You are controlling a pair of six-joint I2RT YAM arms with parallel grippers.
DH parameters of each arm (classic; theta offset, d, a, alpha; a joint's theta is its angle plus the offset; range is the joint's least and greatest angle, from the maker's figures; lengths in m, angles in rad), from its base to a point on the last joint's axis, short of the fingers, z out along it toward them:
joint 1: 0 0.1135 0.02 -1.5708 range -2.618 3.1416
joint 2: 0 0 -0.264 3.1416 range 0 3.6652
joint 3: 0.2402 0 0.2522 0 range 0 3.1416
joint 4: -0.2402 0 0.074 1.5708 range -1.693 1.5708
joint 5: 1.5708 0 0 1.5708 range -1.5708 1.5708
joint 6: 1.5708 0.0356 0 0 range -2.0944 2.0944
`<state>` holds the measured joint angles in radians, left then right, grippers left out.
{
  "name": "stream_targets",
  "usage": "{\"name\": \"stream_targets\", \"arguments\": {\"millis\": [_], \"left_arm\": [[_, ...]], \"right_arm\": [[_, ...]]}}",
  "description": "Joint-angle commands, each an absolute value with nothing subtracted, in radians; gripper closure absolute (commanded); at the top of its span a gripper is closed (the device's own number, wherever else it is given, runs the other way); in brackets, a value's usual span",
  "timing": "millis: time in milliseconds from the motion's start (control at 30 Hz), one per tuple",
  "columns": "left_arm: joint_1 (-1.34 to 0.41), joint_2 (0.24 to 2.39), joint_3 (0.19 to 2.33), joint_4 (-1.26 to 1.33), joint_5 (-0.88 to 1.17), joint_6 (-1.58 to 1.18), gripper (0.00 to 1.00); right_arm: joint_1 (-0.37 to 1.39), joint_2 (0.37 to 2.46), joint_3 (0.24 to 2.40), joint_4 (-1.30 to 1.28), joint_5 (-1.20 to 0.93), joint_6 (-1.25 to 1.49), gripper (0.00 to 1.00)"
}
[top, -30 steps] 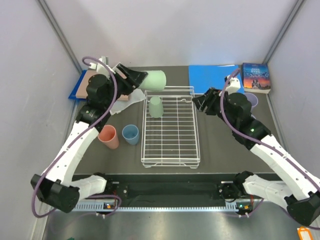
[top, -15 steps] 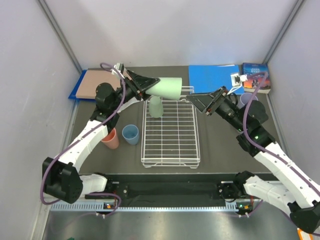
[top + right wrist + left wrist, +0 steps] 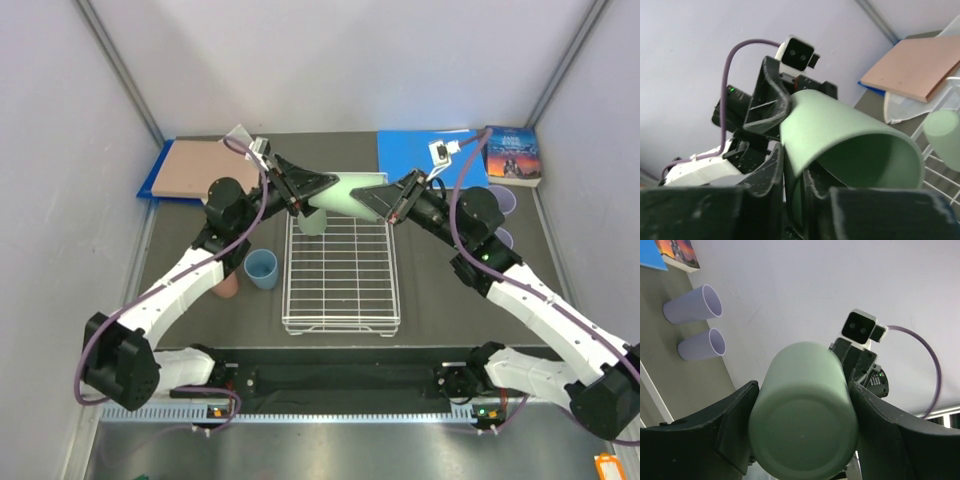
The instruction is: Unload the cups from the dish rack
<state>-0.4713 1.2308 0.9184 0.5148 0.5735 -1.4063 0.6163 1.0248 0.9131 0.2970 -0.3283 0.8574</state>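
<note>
A pale green cup [image 3: 352, 196] hangs on its side above the far end of the white dish rack [image 3: 340, 300]. My left gripper [image 3: 320, 190] is shut on its base end; in the left wrist view the cup's bottom [image 3: 803, 435] fills the gap between the fingers. My right gripper [image 3: 378, 200] is shut on the rim at its open mouth, one finger inside and one outside the wall [image 3: 840, 135]. A smaller green cup [image 3: 311, 218] stands upside down in the rack, also seen from the right wrist [image 3: 942, 131].
A blue cup [image 3: 261, 268] and a partly hidden pink cup [image 3: 228, 285] stand left of the rack. Two lilac cups [image 3: 505, 200] [image 3: 692, 305] are on the right. A blue folder [image 3: 425, 155], a book [image 3: 512, 153] and a pink board [image 3: 195, 168] lie at the back.
The left arm carried the green cup rightward over the rack's far end. The right arm moved in to meet it and its jaws shut on the cup's rim.
</note>
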Motion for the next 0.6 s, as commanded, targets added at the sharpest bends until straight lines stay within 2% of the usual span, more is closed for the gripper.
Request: {"name": "stream_targets", "arguments": {"millis": [0,33,100,133,167,233,267,300,367,467,567], "left_arm": [[-0.488,1.193,0.928,0.543,0.561,-1.369,1.00],[-0.486,1.192,0.936,0.466,0.549,-1.346,0.98],[-0.488,1.181,0.979,0.352,0.519,-1.244,0.86],[-0.488,1.178,1.000,0.274,0.484,-1.206,0.68],[-0.486,1.174,1.029,0.164,0.462,-1.172,0.59],[-0.485,1.166,1.045,0.076,0.419,-1.111,0.34],[-0.485,1.155,1.058,-0.042,0.344,-1.088,0.18],[-0.486,1.147,1.060,-0.079,0.309,-1.082,0.13],[-0.486,1.126,1.057,-0.150,0.202,-1.074,0.06],[-0.486,1.120,1.077,-0.264,0.141,-1.062,0.06],[-0.486,1.121,1.106,-0.337,0.106,-1.023,0.09]], "right_arm": [[0.630,1.046,0.995,0.290,-0.310,0.841,1.00],[0.630,1.042,0.997,0.266,-0.304,0.833,1.00],[0.630,1.013,1.022,0.149,-0.226,0.783,1.00],[0.630,1.000,1.031,0.099,-0.195,0.766,1.00],[0.629,0.988,1.046,0.004,-0.158,0.750,1.00],[0.620,0.942,1.061,-0.116,-0.023,0.720,1.00],[0.617,0.927,1.077,-0.173,0.029,0.710,1.00],[0.612,0.902,1.089,-0.277,0.140,0.703,1.00],[0.611,0.894,1.136,-0.394,0.253,0.696,1.00],[0.604,0.957,1.274,-0.607,0.444,0.709,1.00],[0.598,1.127,1.464,-0.831,0.570,0.732,1.00]]}}
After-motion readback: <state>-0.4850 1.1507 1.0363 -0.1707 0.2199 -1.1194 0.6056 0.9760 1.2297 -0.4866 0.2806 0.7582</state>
